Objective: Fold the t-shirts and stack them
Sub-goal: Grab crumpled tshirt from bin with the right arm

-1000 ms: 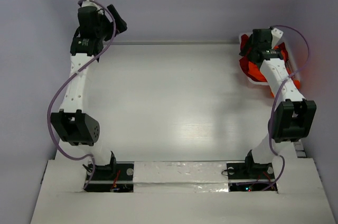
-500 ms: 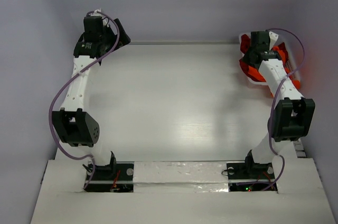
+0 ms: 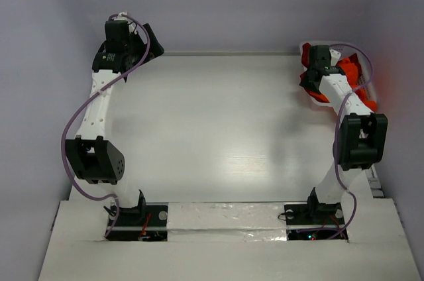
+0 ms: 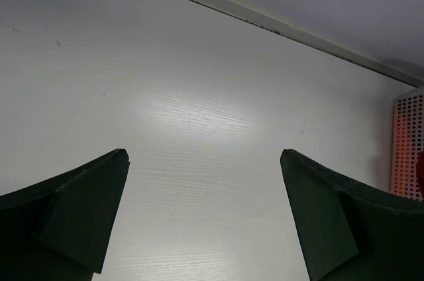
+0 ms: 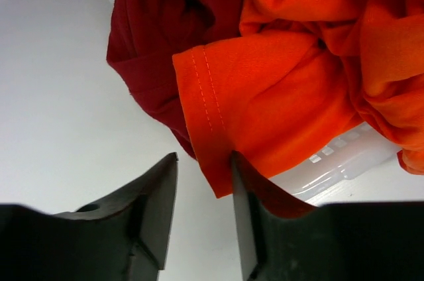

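The bright orange t-shirt [image 5: 285, 95] lies bunched in the basket at the table's far right, and a stitched hem corner of it hangs over the edge. A dark red t-shirt [image 5: 165, 22] sits beside and partly under it. My right gripper [image 5: 203, 155] is at that hem. Its jaws stand narrowly apart with the orange corner between them. The cloth lies against the right finger [image 5: 248, 195], and a gap shows at the left finger. From above, the right gripper [image 3: 311, 63] is over the orange heap [image 3: 349, 69]. My left gripper [image 4: 204, 155] hangs wide open over bare table at the far left [image 3: 142, 32].
The white lattice basket [image 5: 338, 155] holds the shirts against the right wall [image 3: 368, 86]; its side also shows in the left wrist view [image 4: 405, 142]. The white table [image 3: 218, 128] ends at the back wall. Both arm bases stand at the near edge.
The right gripper's jaws have narrowed around the orange hem, and the arm has shifted left and downward. The left gripper dropped a little earlier and is now still.
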### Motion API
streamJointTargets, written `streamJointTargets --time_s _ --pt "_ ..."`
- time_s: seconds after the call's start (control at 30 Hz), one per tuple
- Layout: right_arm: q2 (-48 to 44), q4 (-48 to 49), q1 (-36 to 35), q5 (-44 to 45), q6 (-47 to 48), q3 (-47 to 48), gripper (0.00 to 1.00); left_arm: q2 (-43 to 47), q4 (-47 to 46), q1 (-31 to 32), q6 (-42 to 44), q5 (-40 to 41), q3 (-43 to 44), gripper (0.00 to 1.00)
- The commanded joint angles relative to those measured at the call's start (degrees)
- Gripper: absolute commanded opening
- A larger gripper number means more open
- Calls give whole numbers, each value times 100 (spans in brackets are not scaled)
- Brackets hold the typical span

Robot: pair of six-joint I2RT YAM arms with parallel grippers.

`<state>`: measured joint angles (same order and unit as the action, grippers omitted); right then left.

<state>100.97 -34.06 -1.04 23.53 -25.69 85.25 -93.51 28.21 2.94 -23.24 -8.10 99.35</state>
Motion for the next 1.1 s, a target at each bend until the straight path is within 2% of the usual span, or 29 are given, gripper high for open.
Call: streamJointTargets --time_s 0.0,0.13,0.33,0.37,0.4,0.43,0.6,0.67,0.73,0.9,0.97,1.0,1.03,1.07 --pt "-68 110 25 81 -103 44 42 307 -43 14 30 27 94 99" --pt "45 14 25 204 -164 97 38 316 -96 14 39 -25 14 99" --pt "-112 49 25 398 -252 35 22 299 -122 14 22 -104 -3 99" --pt "-130 40 25 450 -278 44 17 299 -122 14 13 -104 -21 99" --pt "-130 5 25 529 -278 79 6 299 -140 14 -4 -113 -30 99" --pt "-139 -21 25 565 -287 97 0 307 -149 14 -5 -113 -38 99" --pt "-218 -205 25 575 -331 263 0 299 -184 14 -31 -174 -100 99" --pt "-384 -329 25 329 -305 640 0 342 -210 14 -57 -166 -161 99" --pt "-542 -364 25 -355 -174 948 0 404 -315 14 -66 -157 -258 99" --pt "-421 -802 -247 -2304 160 2810 0 527 -561 14 -162 -235 -539 99" --pt "-289 -979 -728 -2826 292 3433 0 553 -623 14 -207 -332 -679 99" --pt "-132 -1232 -957 -2941 450 4115 0 571 -702 14 -259 -446 -741 99" --pt "-43 -1391 -1473 -2916 669 4488 0 650 -789 14 -286 -534 -916 99" --pt "71 -1540 -1478 -2872 671 4874 0 703 -790 14 -303 -535 -1022 99"
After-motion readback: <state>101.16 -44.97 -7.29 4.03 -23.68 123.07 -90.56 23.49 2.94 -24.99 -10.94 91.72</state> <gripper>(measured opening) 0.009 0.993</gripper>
